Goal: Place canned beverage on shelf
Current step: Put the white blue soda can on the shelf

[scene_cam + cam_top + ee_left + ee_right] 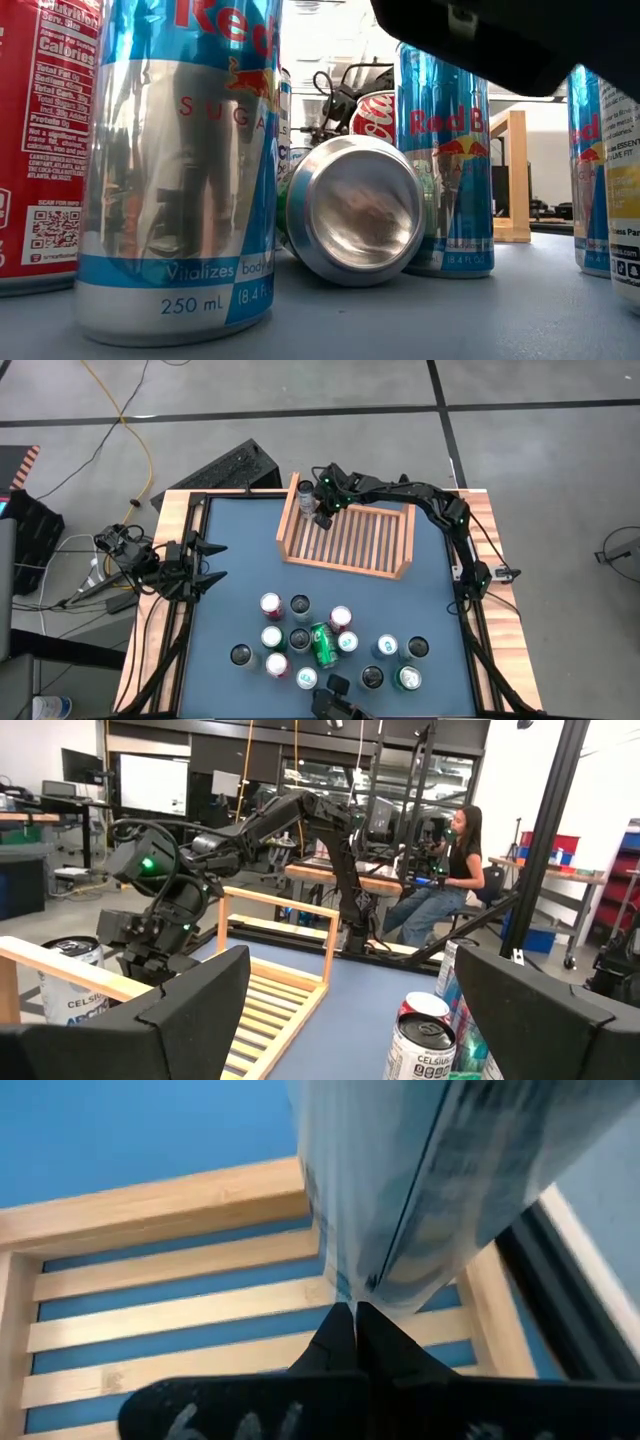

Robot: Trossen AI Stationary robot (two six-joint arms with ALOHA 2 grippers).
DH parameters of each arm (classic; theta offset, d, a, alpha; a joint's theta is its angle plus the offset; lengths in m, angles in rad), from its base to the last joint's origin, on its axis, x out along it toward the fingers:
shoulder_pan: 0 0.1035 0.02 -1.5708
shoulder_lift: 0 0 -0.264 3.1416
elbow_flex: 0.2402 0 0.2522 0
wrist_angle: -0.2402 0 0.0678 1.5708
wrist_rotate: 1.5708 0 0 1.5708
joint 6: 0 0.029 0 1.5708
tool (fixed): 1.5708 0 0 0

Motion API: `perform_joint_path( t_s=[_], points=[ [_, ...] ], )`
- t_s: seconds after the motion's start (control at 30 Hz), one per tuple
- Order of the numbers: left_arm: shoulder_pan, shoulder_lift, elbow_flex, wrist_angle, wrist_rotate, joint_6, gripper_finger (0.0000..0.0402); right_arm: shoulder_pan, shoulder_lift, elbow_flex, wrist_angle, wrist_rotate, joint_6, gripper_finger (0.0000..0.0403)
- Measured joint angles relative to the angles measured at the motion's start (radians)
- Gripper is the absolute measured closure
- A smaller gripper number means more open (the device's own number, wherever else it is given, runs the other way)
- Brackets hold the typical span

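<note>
At the far side of the blue table (230, 550) lay the shelf (348, 540), a light wooden tray with a slatted base, and in its far left corner one white can (305, 497) stood upright against the side wall. We saw the same can in the left wrist view (72, 982), standing behind the wooden rail, and in the right wrist view (430, 1190), where it filled the upper part of the picture, just in front of the fingertips. Our right gripper (323, 518) was above the slats just beside this can, and its fingers (340, 1342) were pressed together with nothing between them; whether they touched the can we could not tell. The right arm reached to it from the right edge of the table, over the back wall of the shelf. Our left gripper (212, 563) waited near the left edge of the table, well apart from the shelf, with its jaws spread wide and empty. On the near part of the table stood a group of other cans (300, 609), most of them upright, and one green can (323, 644) lay on its side among them. In the low view a blue and silver can (180, 170) stood very close to the camera, and the lying can (352, 212) showed its bottom. Beyond the table, a person (450, 870) sat at a desk in the room.
</note>
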Motion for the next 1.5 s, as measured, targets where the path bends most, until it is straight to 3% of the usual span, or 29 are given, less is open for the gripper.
perform_joint_path(
  t_s=[1.5],
  points=[
    [0.000, 0.000, 0.000, 0.000, 0.000, 0.016, 0.0060, -0.027, 0.000, -0.014, 0.101, -0.076, -0.025, 0.0399]
  ],
)
